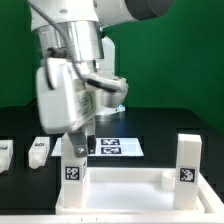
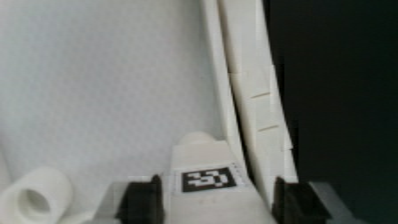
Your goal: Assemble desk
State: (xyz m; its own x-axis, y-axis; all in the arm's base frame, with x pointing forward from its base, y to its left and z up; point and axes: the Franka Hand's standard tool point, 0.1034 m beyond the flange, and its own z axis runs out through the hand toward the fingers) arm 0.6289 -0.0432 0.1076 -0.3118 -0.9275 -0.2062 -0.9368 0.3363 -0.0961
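Hand point(image 1: 80, 140) clamps upright leg point(image 1: 76, 160) w/ b&w square tag point(image 2: 208, 180), at tabletop point(image 1: 120, 185) corner, exterior view's left.

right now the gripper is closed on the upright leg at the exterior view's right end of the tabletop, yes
No: the gripper is closed on the upright leg at the exterior view's left end of the tabletop; the other leg stands free. The exterior view shows it.

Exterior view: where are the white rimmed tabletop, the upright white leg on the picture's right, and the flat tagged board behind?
White plastic rimmed tabletop point(image 1: 120, 199): exterior view, front wall.
Upright white square-section leg point(image 1: 187, 155): exterior view's right, shaft above its tag.
Flat white marker board point(image 1: 114, 147): exterior view, its middle.
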